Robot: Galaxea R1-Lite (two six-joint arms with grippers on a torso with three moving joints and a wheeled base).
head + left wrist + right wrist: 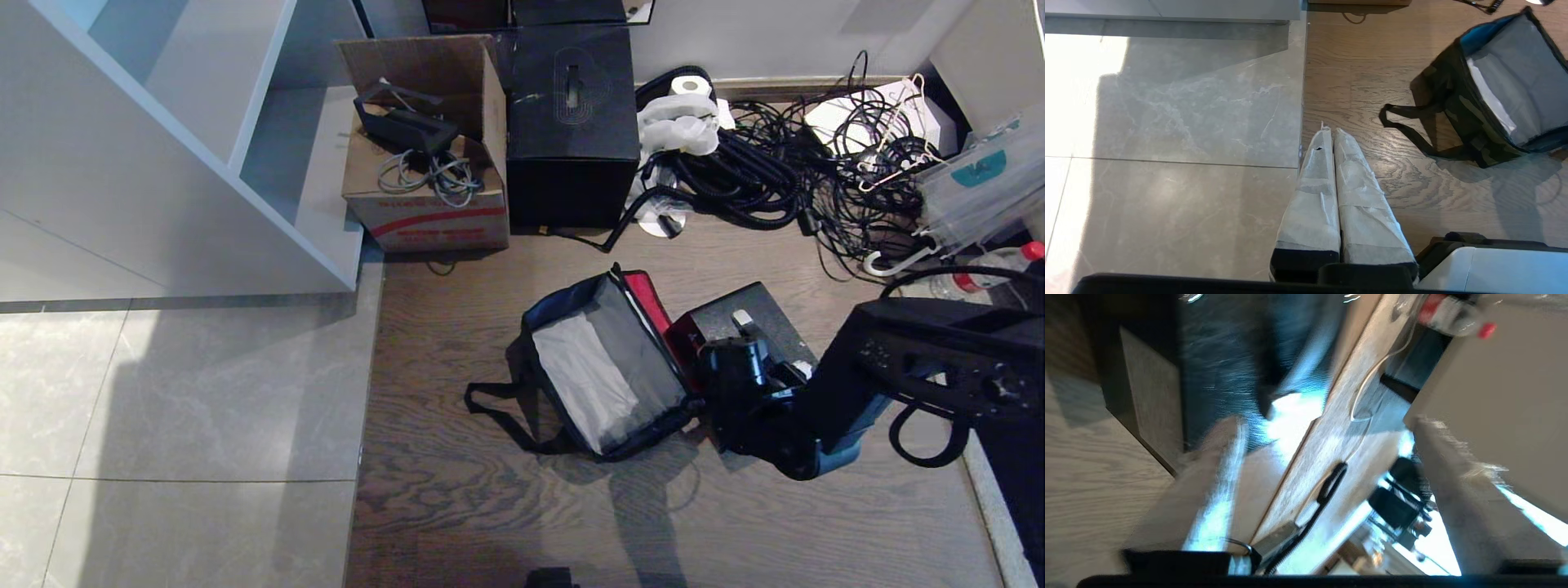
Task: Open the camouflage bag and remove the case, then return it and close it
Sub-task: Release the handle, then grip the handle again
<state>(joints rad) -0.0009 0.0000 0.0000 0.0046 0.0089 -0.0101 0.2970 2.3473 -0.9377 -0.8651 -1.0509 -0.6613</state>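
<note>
Case set out beside the opened bag

The camouflage bag (604,376) lies unzipped on the wooden floor (457,506), the black case (747,314) just beside it. Nothing is held in the right gripper (1327,473); its jaws are spread wide above the case. Regrasping it is probably called for next. The left gripper (1333,134) is parked, jaws together.

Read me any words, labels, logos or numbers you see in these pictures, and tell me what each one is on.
No text can be quoted.
Cardboard carton: red stripe with red print under it, too small to read.
Black box: an outlined emblem on its top, no letters legible.
Clear plastic packet: teal mark, unreadable.
Bottle: red label, too small.
Camouflage bag: no visible lettering.
</note>
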